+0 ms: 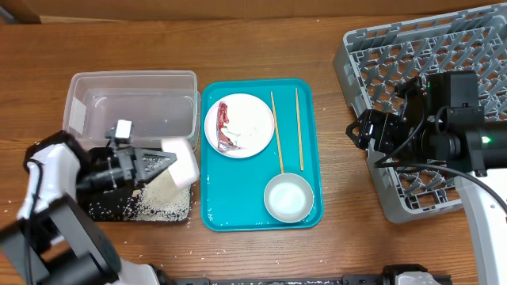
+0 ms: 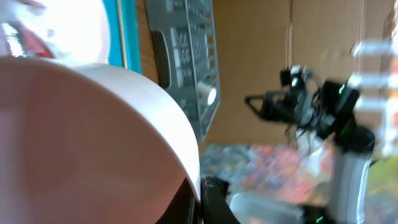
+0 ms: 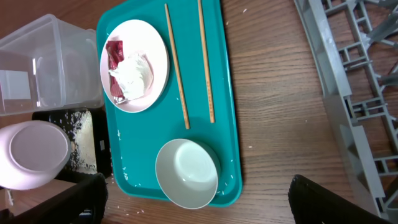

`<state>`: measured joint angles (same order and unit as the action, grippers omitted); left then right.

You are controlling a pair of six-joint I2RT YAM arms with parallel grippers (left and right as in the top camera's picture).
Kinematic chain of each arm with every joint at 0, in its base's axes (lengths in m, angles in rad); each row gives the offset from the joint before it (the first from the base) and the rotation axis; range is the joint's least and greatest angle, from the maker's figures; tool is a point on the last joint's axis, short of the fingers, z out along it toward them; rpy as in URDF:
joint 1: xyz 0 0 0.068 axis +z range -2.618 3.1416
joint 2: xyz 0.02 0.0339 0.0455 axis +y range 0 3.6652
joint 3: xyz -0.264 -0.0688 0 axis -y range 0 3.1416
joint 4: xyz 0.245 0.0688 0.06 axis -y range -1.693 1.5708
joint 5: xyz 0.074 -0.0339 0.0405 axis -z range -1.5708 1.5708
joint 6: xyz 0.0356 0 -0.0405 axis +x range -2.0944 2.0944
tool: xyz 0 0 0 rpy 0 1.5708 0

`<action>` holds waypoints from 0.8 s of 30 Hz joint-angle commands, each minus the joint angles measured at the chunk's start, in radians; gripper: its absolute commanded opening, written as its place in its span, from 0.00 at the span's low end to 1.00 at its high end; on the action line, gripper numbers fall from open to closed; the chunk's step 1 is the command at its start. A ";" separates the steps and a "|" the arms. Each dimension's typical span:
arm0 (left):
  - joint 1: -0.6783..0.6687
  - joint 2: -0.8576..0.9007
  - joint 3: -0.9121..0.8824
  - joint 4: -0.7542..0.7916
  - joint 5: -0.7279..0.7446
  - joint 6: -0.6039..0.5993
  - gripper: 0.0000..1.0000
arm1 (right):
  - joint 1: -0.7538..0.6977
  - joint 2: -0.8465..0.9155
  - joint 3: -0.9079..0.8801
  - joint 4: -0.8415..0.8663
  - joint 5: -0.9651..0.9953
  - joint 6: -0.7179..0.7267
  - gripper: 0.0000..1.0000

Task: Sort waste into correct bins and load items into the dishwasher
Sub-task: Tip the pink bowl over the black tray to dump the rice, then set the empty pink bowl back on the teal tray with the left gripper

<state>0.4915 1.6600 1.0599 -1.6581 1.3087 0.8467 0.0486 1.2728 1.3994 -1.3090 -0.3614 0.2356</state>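
Observation:
My left gripper [image 1: 162, 163] is shut on the rim of a white bowl [image 1: 182, 165], held tipped on its side over the black tray [image 1: 119, 212], where rice grains [image 1: 154, 202] lie. In the left wrist view the bowl [image 2: 81, 137] fills the left half of the frame, pinched by a finger [image 2: 208, 199]. On the teal tray, the white plate [image 1: 245, 127] holds the red wrapper [image 1: 224, 127] and the tissue wad [image 3: 134, 74]. Two chopsticks [image 1: 277, 131] and another bowl [image 1: 288, 196] lie beside it. My right gripper [image 1: 354, 133] is open and empty, between the tray and the grey dish rack [image 1: 396, 63].
The clear tub [image 1: 131, 103] stands behind the black tray. The teal serving tray [image 1: 309, 158] sits mid-table. A few rice grains are scattered on the wood by the black tray and on the teal tray's floor. Bare wood lies between tray and rack.

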 commanded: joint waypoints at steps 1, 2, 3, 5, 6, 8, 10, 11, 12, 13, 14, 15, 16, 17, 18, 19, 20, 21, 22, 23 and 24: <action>-0.098 -0.113 0.012 0.125 -0.055 -0.297 0.04 | 0.008 -0.003 0.007 0.006 0.002 0.004 0.95; -0.121 -0.130 0.012 0.169 -0.087 -0.395 0.04 | 0.008 -0.003 0.007 0.006 0.002 0.004 0.95; -0.155 -0.153 0.012 0.223 -0.132 -0.505 0.04 | 0.008 -0.003 0.007 0.006 0.002 0.004 0.95; -0.235 -0.198 0.012 0.321 -0.233 -0.694 0.04 | 0.008 -0.003 0.007 0.006 0.002 0.004 0.95; -0.282 -0.218 0.012 0.370 -0.296 -0.784 0.04 | 0.008 -0.003 0.007 0.006 0.002 0.004 0.95; -0.407 -0.256 0.012 0.475 -0.484 -0.999 0.04 | 0.008 -0.003 0.007 0.006 0.002 0.004 0.95; -0.536 -0.273 0.012 0.541 -0.657 -1.149 0.04 | 0.008 -0.003 0.007 0.006 0.002 0.004 0.95; -0.618 -0.275 0.011 0.569 -0.762 -1.214 0.04 | 0.008 -0.003 0.007 0.006 0.002 0.004 0.95; -0.688 -0.274 0.011 0.589 -0.859 -1.271 0.04 | 0.008 -0.003 0.007 0.005 0.002 0.004 0.95; -0.766 -0.267 0.008 0.606 -0.978 -1.342 0.04 | 0.008 -0.003 0.007 0.005 0.002 0.004 0.95; -0.838 -0.259 0.008 0.614 -1.080 -1.408 0.04 | 0.008 -0.003 0.007 0.005 0.002 0.004 0.95; -0.898 -0.247 0.008 0.621 -1.158 -1.457 0.04 | 0.008 -0.003 0.007 0.005 0.002 0.004 0.95; -0.961 -0.231 0.008 0.633 -1.226 -1.500 0.04 | 0.008 -0.003 0.007 0.006 0.002 0.004 0.95; -1.007 -0.214 0.008 0.644 -1.268 -1.526 0.04 | 0.008 -0.003 0.007 0.006 0.002 0.004 0.95; -1.048 -0.194 0.008 0.655 -1.304 -1.550 0.04 | 0.008 -0.003 0.007 0.006 0.002 0.004 0.96; -1.093 -0.166 0.008 0.668 -1.342 -1.578 0.04 | 0.008 -0.003 0.007 0.006 0.002 0.004 0.96; -1.117 -0.146 0.008 0.674 -1.357 -1.596 0.04 | 0.008 -0.003 0.007 0.006 0.002 0.004 0.96; -1.141 -0.121 0.008 0.684 -1.364 -1.615 0.04 | 0.008 -0.003 0.007 0.006 0.002 0.004 0.96; -1.154 -0.104 0.008 0.695 -1.362 -1.621 0.04 | 0.008 -0.003 0.007 0.006 0.002 0.004 0.96; -1.164 -0.088 0.009 0.705 -1.352 -1.623 0.08 | 0.008 -0.003 0.007 0.006 0.002 0.003 0.96; -1.169 -0.076 0.010 0.717 -1.337 -1.622 0.11 | 0.008 -0.003 0.007 0.006 0.002 0.003 0.96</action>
<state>-0.6563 1.5444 1.0626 -0.9592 0.0772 -0.6727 0.0486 1.2728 1.3994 -1.3090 -0.3618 0.2359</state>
